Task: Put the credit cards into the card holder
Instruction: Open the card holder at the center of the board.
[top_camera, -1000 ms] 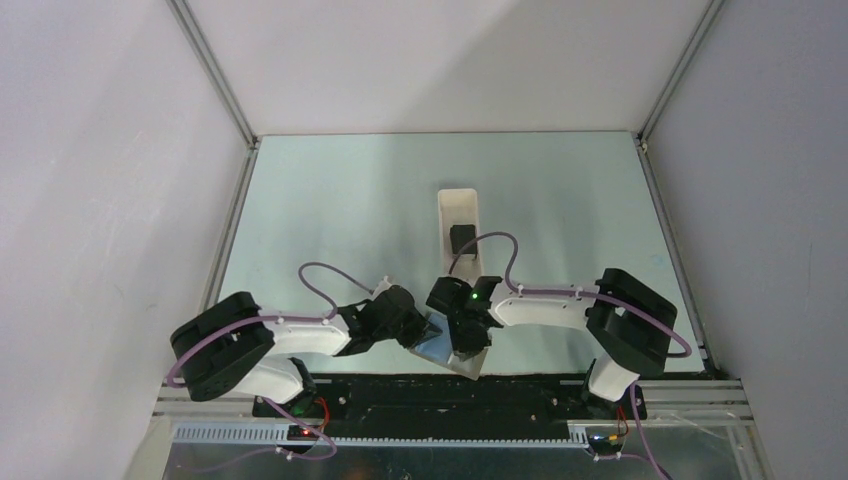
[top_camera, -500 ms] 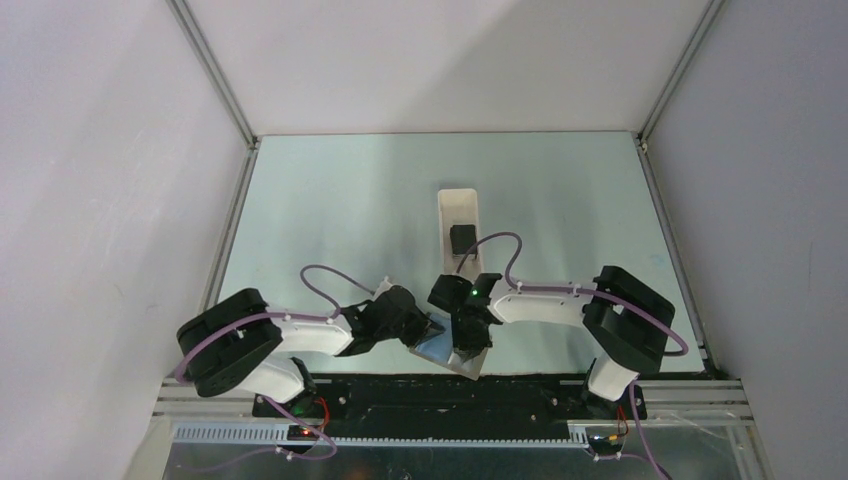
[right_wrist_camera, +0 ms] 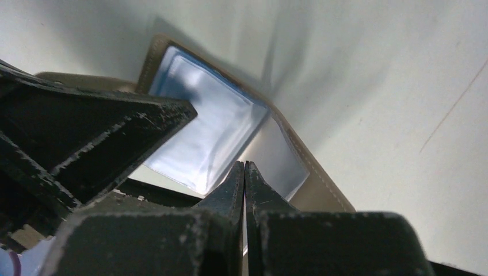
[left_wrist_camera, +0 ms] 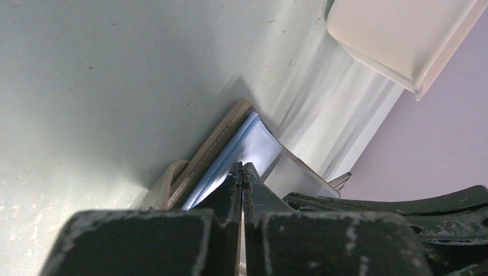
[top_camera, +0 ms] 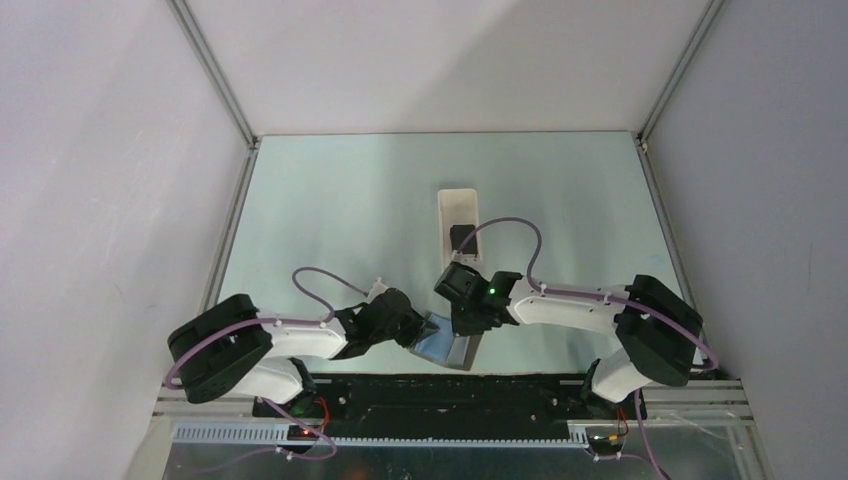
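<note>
Left claw (left_wrist_camera: 242, 168), fingers pressed together, touches the open card holder's (left_wrist_camera: 253, 144) blue lining.

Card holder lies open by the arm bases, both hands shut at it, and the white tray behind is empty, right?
Not empty: the top external view shows a black credit card in the white tray. The rest holds.
</note>
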### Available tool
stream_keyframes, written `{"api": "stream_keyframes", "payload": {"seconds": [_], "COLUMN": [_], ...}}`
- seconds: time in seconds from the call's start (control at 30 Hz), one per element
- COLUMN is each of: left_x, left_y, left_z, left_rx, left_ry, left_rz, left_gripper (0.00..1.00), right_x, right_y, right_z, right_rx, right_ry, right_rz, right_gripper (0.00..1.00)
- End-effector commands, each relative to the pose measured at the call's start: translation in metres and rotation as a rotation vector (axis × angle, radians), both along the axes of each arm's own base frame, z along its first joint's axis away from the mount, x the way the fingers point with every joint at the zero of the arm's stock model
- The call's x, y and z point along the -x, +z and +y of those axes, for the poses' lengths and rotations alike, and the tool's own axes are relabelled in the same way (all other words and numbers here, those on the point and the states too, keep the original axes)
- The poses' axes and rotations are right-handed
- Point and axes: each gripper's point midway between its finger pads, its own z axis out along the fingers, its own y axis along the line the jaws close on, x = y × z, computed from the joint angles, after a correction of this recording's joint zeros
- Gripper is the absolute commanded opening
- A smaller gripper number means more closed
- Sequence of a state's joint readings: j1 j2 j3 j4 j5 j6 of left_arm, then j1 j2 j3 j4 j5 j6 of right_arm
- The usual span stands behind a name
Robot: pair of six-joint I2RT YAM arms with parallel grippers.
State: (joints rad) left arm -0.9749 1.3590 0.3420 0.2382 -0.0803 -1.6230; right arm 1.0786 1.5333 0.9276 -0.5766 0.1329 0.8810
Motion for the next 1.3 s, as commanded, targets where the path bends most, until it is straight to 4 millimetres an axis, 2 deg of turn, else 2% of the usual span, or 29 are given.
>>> {"api": "stream_keyframes", "payload": {"seconds": [0.0,0.17,0.47,0.67,0.93,1.1,1.27], "left_x": [-0.001,-0.002,-0.001,0.001,0.001,0.000,-0.001], "left_y": [-0.015,-0.017,-0.019,-0.021,-0.019,-0.015,-0.014], "left_z": [0.017,0.017,0.026,0.033,0.033,0.034,0.037], "left_rx": [-0.090,-0.095,-0.086,-0.087,-0.088,-0.082,-0.088], "left_ry": [0.031,0.035,0.087,0.106,0.104,0.107,0.119], "left_rz": [-0.005,0.002,0.013,0.017,0.014,0.003,-0.005], "left_gripper": [0.00,0.00,0.00,0.00,0.00,0.00,0.00], "right_x": [-0.013,-0.008,0.012,0.021,0.029,0.028,0.026], "right_y": [-0.002,-0.017,-0.031,-0.033,-0.040,-0.032,-0.031], "right_z": [0.015,0.005,-0.033,-0.040,-0.042,-0.037,-0.044], "right_rx": [-0.051,0.020,0.194,0.233,0.260,0.237,0.229], "right_ry": [0.034,0.013,-0.075,-0.092,-0.093,-0.073,-0.108], "right_rz": [-0.027,0.028,0.103,0.123,0.149,0.106,0.102], "right_gripper": [0.00,0.00,0.00,0.00,0.00,0.00,0.00]}}
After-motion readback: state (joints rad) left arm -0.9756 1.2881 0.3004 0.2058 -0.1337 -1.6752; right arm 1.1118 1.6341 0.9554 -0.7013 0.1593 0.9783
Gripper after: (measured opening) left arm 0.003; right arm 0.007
